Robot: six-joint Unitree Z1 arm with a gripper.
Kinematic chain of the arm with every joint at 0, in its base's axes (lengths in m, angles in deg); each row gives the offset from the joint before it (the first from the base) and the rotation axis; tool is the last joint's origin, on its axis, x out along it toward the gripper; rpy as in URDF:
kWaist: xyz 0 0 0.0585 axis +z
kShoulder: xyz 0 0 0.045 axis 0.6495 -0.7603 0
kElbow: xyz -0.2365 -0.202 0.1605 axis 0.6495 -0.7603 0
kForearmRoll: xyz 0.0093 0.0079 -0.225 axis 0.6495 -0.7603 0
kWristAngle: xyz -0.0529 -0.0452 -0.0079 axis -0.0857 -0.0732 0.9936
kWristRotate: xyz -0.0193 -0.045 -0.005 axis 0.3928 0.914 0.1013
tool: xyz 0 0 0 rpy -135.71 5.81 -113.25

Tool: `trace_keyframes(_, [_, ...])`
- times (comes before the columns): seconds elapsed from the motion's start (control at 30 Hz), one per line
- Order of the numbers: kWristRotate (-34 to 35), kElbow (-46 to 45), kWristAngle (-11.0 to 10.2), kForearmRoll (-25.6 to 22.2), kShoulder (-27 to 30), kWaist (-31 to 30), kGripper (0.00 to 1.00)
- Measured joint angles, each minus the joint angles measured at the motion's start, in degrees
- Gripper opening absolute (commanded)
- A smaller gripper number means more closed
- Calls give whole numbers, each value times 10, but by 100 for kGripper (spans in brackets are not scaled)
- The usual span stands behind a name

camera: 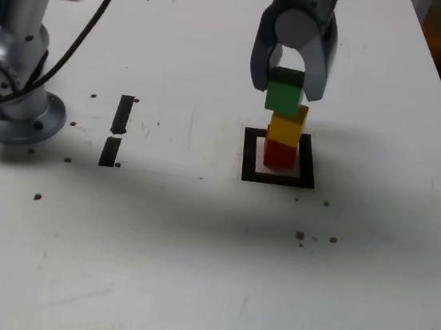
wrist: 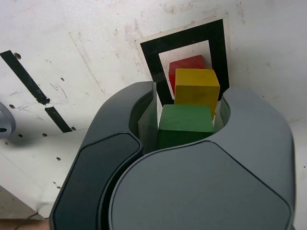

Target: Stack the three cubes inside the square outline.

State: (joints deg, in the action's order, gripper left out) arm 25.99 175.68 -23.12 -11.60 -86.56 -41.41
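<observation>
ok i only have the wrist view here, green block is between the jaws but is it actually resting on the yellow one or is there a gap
Observer: From the exterior view, the green block is held just above the yellow block, offset toward that view's left.
Operator: is the yellow one square on the red
Observer: Roughly; the red block shows directly under it, edges close to flush.
Operator: anything else near the stack
Observer: Nothing close. The exterior view shows the arm's base far off at its left, beyond the two black bars.
</observation>
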Motion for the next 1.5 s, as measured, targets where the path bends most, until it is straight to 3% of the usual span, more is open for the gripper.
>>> trace_keyframes(0.4, [-4, -1, 0, 8, -2, 0, 55])
trace_keyframes(0.9, [-13, -2, -6, 25, -2, 0, 62])
trace_keyframes(1.2, [-12, -2, -28, 8, 15, 2, 65])
trace_keyframes(1.5, [32, -56, -78, 6, 97, 9, 71])
